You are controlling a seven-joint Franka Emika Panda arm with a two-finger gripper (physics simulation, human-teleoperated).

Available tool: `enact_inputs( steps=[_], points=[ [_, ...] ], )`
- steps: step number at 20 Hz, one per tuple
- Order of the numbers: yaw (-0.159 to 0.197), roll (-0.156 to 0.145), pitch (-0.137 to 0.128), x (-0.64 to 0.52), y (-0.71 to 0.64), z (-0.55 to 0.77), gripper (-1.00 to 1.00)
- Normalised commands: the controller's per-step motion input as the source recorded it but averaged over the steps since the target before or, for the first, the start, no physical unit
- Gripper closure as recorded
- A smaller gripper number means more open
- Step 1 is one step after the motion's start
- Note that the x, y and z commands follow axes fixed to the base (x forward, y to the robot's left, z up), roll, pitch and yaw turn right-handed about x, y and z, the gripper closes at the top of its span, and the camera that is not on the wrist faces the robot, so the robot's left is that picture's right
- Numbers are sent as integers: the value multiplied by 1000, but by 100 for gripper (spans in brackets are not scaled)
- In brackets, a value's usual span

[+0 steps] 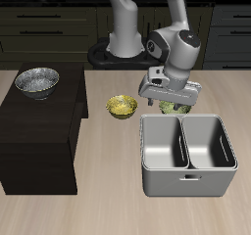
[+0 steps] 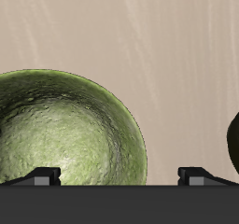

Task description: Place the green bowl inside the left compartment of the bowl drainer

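The green bowl (image 1: 177, 108) sits on the table just behind the bowl drainer (image 1: 187, 184), mostly hidden by my gripper (image 1: 172, 101) hovering right over it. In the wrist view the green bowl (image 2: 65, 134) fills much of the frame, olive with a mottled inside. My gripper (image 2: 119, 176) is open, its fingertips (image 2: 42, 176) spread wide with the bowl's rim between them and not touching. The left compartment (image 1: 165, 145) holds nothing.
A yellow-gold speckled bowl (image 1: 122, 106) rests on the table beside the green one. A silver metal bowl (image 1: 37, 80) stands on a dark low cabinet (image 1: 39, 141). A dark rounded shape (image 2: 233, 139) shows at the wrist view's edge.
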Motion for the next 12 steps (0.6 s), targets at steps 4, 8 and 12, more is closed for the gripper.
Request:
enact_inputs(
  steps=[4, 8, 12],
  points=[
    [-12, 36, 22, 36, 9, -118, 100],
    [-7, -5, 2, 34, -27, -25, 100],
    [-20, 9, -2, -49, -10, 45, 100]
  ],
)
